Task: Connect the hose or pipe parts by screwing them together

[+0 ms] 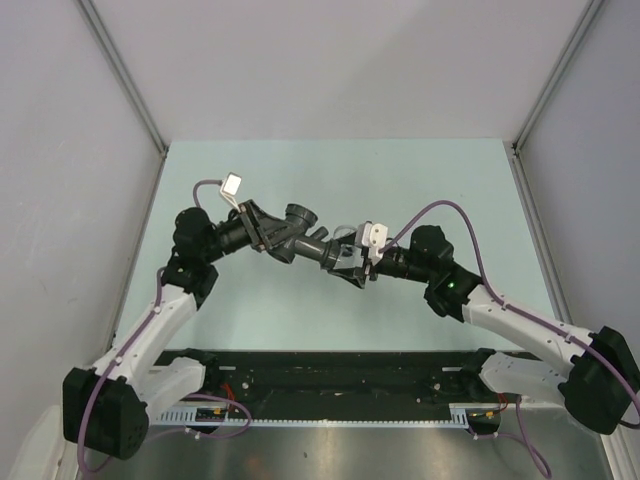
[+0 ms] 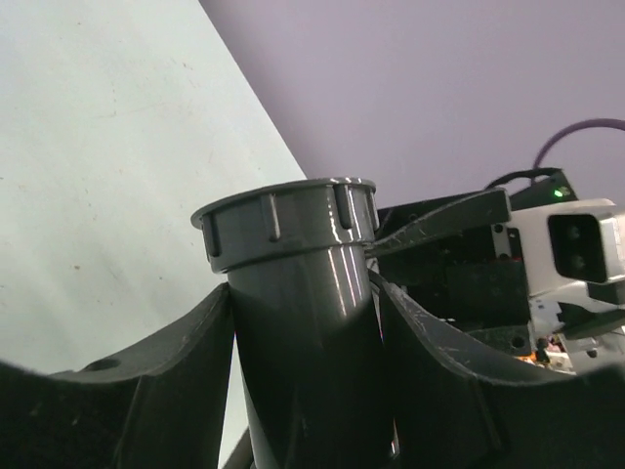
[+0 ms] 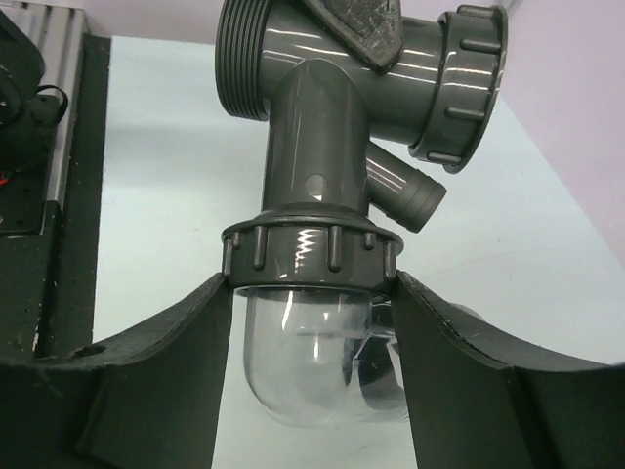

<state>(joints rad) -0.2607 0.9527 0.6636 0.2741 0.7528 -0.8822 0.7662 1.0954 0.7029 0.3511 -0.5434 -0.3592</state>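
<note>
Both clamped, up off the tabletop [image 1: 400, 180]: left end effector [image 2: 301, 288] squeezes the grey pipe fitting [image 3: 312, 147] by its collared tube, right end effector [image 3: 312, 288] squeezes the clear bowl [image 3: 293, 362] just under that fitting's ribbed collar.

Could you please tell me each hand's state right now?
Left hand: closed on the grey pipe fitting.
Right hand: closed on its clear cup.
</note>
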